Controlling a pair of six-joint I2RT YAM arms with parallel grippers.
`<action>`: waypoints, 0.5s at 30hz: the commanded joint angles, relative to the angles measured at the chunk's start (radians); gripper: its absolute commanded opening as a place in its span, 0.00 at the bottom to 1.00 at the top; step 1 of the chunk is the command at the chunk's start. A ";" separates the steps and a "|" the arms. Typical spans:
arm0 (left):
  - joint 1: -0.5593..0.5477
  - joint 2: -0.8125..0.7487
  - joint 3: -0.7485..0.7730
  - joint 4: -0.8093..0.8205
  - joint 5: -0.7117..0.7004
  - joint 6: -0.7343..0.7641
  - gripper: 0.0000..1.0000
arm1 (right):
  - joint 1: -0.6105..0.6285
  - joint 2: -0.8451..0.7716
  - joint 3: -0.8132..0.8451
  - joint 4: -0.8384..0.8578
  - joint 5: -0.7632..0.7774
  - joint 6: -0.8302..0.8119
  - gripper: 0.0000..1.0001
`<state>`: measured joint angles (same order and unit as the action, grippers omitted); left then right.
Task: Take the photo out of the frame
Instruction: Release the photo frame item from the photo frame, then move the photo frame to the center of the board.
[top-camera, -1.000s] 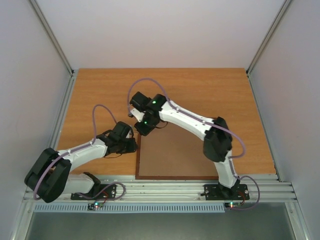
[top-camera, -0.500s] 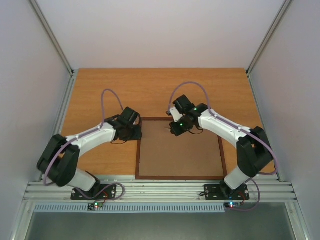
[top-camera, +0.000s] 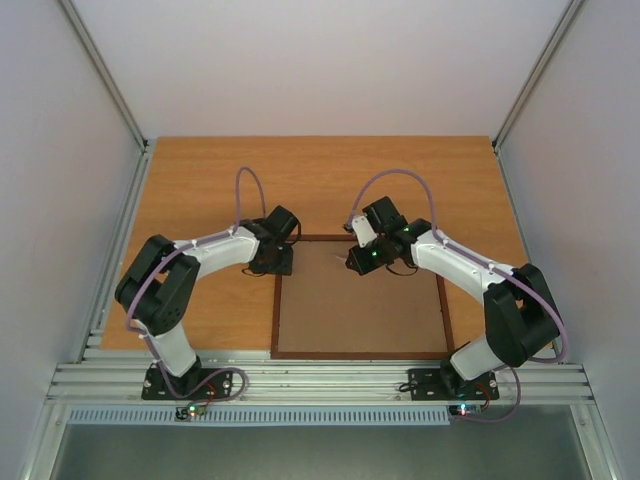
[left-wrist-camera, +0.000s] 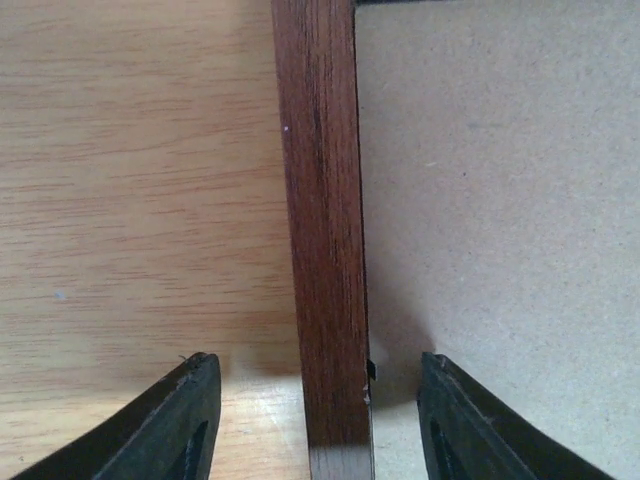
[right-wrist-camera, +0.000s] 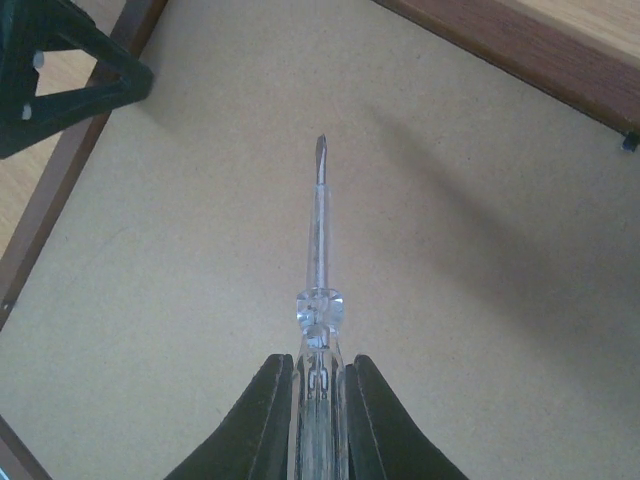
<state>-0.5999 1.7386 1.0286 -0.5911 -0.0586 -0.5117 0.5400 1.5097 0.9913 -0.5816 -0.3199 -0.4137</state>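
The left pincer (left-wrist-camera: 320, 410), its jaws spreading apart over the past second, is straddling the left rail of the thin dark reddish-brown wooden picture frame (left-wrist-camera: 322, 200) near its far-left corner, touching neither side. The right pincer (right-wrist-camera: 318, 385) is clamping a clear-handled metal screwdriver (right-wrist-camera: 319, 230), which is pointing across the brown hardboard back (top-camera: 360, 310) near the far edge. The arms, crowded together a second ago, are parting over the orange wooden table (top-camera: 200, 180). The photo is out of sight, presumably lying under the backing, so removal looks yet to begin.
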 joint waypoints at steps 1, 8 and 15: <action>-0.008 0.021 0.032 -0.032 -0.046 0.018 0.52 | -0.016 -0.032 -0.011 0.044 -0.033 -0.013 0.01; -0.007 0.024 0.019 -0.021 -0.046 0.011 0.29 | -0.020 -0.034 -0.020 0.052 -0.044 -0.009 0.01; 0.004 -0.038 -0.071 0.013 -0.045 -0.060 0.23 | -0.021 -0.040 -0.028 0.052 -0.047 -0.010 0.01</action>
<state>-0.6037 1.7401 1.0286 -0.5797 -0.0753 -0.5163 0.5262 1.4971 0.9733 -0.5461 -0.3523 -0.4137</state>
